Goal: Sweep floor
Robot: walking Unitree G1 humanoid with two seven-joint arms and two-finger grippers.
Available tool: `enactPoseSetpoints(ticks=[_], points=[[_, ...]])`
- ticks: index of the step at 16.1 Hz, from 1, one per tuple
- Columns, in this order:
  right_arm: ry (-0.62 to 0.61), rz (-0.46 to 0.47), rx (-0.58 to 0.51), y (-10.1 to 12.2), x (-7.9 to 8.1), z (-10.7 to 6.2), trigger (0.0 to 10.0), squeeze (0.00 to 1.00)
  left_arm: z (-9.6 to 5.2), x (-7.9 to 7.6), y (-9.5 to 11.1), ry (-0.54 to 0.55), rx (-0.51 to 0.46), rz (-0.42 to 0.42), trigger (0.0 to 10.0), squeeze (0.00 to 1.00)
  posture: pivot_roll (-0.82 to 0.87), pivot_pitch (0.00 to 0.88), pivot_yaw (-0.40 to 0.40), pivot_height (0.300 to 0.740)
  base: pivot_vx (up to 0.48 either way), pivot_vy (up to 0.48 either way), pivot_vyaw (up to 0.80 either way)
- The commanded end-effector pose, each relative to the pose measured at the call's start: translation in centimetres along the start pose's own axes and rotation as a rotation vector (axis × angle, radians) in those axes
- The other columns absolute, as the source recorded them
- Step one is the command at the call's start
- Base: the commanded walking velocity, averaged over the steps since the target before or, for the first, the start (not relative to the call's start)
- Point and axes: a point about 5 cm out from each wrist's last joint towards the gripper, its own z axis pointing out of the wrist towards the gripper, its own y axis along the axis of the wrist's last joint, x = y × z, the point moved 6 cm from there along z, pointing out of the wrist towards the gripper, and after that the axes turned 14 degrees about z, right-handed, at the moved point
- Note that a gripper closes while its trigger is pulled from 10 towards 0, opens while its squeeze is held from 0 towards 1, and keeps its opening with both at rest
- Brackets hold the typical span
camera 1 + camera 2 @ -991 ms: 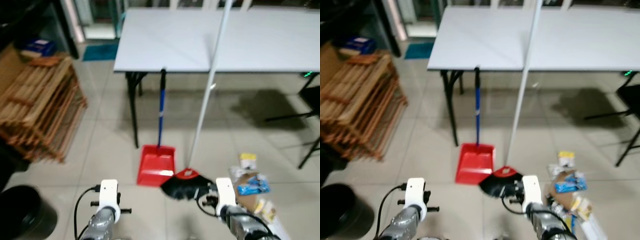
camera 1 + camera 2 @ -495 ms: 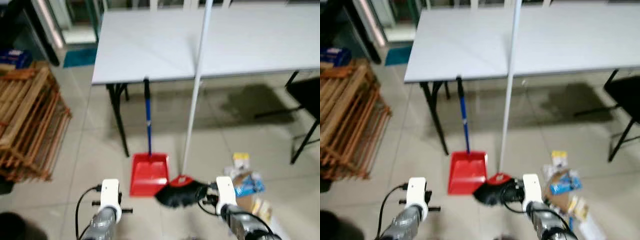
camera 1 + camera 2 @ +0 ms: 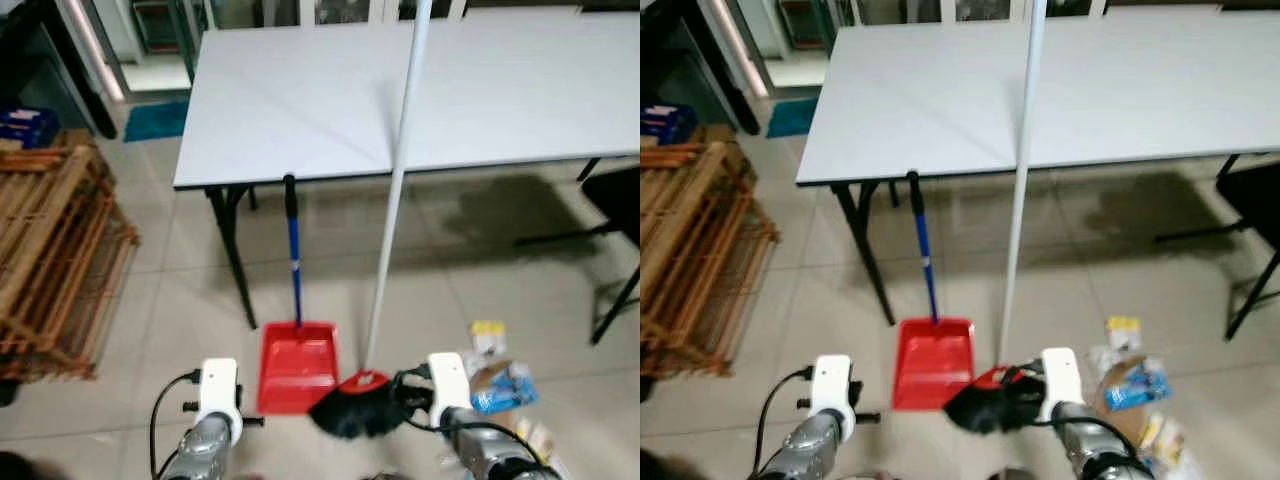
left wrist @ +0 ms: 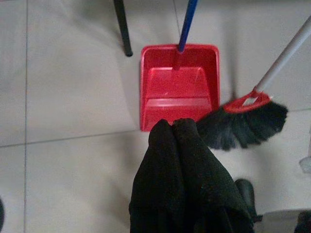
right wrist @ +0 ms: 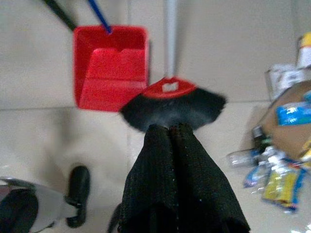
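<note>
While both grippers' fingers (image 4: pixel 180 145) press together, broom (image 3: pixel 362 412) beside red dustpan (image 3: pixel 297 366), no legible writing.

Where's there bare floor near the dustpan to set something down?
Bare tiles lie between the red dustpan and the wooden racks, left of the table leg. It is crowded right of the broom head, where the litter pile lies.

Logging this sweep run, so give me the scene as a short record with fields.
broom: white pole leaning on table edge, black bristles on floor
dustpan: red, blue handle against table, left of the bristles
litter: wrappers and cardboard on floor to the right
rack: wooden, at left
left gripper: shut, above the tiles near dustpan
right gripper: shut, near bristles
</note>
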Motion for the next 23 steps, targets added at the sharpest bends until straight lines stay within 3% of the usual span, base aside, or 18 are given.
enactPoseSetpoints(ticks=[1, 6, 17, 20, 23], points=[[0.023, 0.004, 0.014, -0.5, 1.1, 0.2, 10.0, 0.0, -0.1, 1.3, -0.7, 0.026, 0.02, 0.009, 10.0, 0.0, 0.02, 0.077, 0.004, 0.74, 0.3, 0.0, 0.0], [0.024, 0.002, 0.02, -0.6, 1.2, 0.2, 10.0, 0.0, -0.2, 1.3, -0.7, 0.028, 0.021, 0.011, 10.0, 0.0, 0.02, 0.079, 0.005, 0.74, 0.299, 0.0, 0.0], [0.032, 0.016, -0.01, 0.4, 1.4, 0.3, 10.0, 0.0, -0.2, 1.5, -0.8, 0.037, 0.016, 0.009, 10.0, 0.0, 0.02, 0.085, 0.005, 0.74, 0.0, 0.0, 0.0], [0.113, 0.009, -0.152, 6.3, 4.2, 0.9, 10.0, 0.0, -0.3, 1.4, -1.0, 0.035, 0.02, 0.011, 10.0, 0.0, 0.02, 0.091, 0.0, 0.74, 0.0, 0.0, 0.0], [0.158, -0.017, -0.225, 9.8, 6.2, 0.9, 10.0, 0.0, -0.3, 1.1, -1.1, 0.036, 0.022, 0.005, 10.0, 0.0, 0.03, 0.096, -0.016, 0.74, 0.0, 0.0, 0.0]])
